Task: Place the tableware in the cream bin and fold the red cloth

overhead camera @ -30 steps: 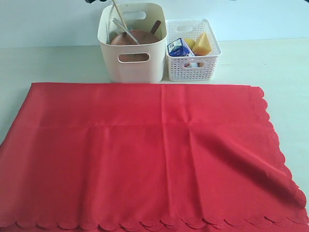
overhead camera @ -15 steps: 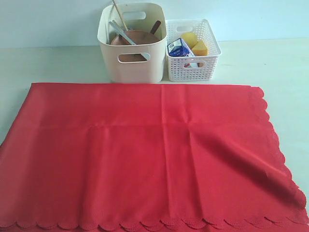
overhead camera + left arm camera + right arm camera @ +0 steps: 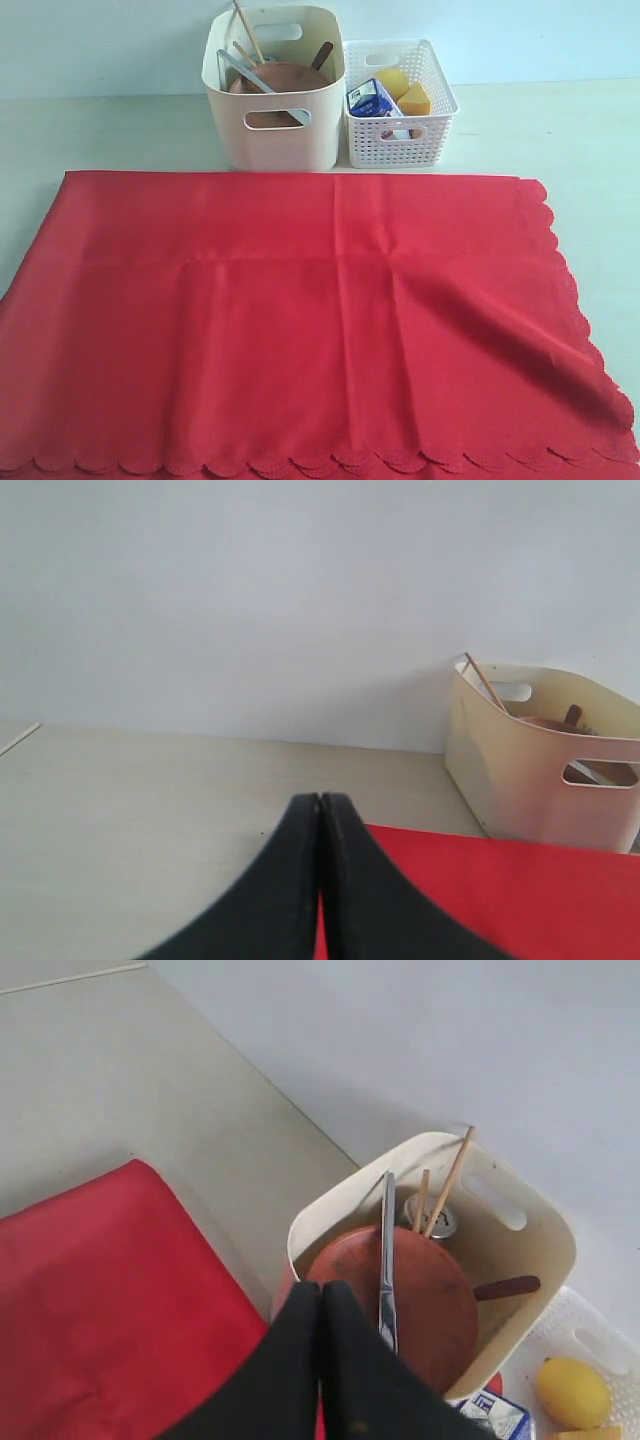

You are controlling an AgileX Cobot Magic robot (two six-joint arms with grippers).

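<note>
Two containers are standing at twelve o'clock of the red cloth (image 3: 300, 320) in the exterior view. One is the cream bin (image 3: 270, 145), and just beside it at its three o'clock is a white lattice basket (image 3: 400, 150) holding a lemon (image 3: 397, 80), a cheese wedge (image 3: 416, 100) and a milk carton (image 3: 372, 100). The cloth is lying spread flat and unfolded on the table (image 3: 600, 130). Neither arm is showing here.

In the left wrist view, the left gripper (image 3: 320, 802) is hovering near the cloth's edge with its jaws pressed together on nothing.

The right wrist view is looking down into the bin. The round wooden plate (image 3: 430, 1310) is resting inside with the silver knife (image 3: 387, 1250) lying across it. The chopsticks (image 3: 447, 1182) are leaning on the rim, and the steel cup (image 3: 437, 1222) and dark spoon (image 3: 508, 1287) are sitting alongside. I cannot make out the bowl. The right gripper (image 3: 320, 1290) is hanging clenched and empty over the near rim.

The tableware step is looking finished to me, so folding is coming next. That is calling for both pincers to open, drop to the cloth's corners and pinch the fabric.
</note>
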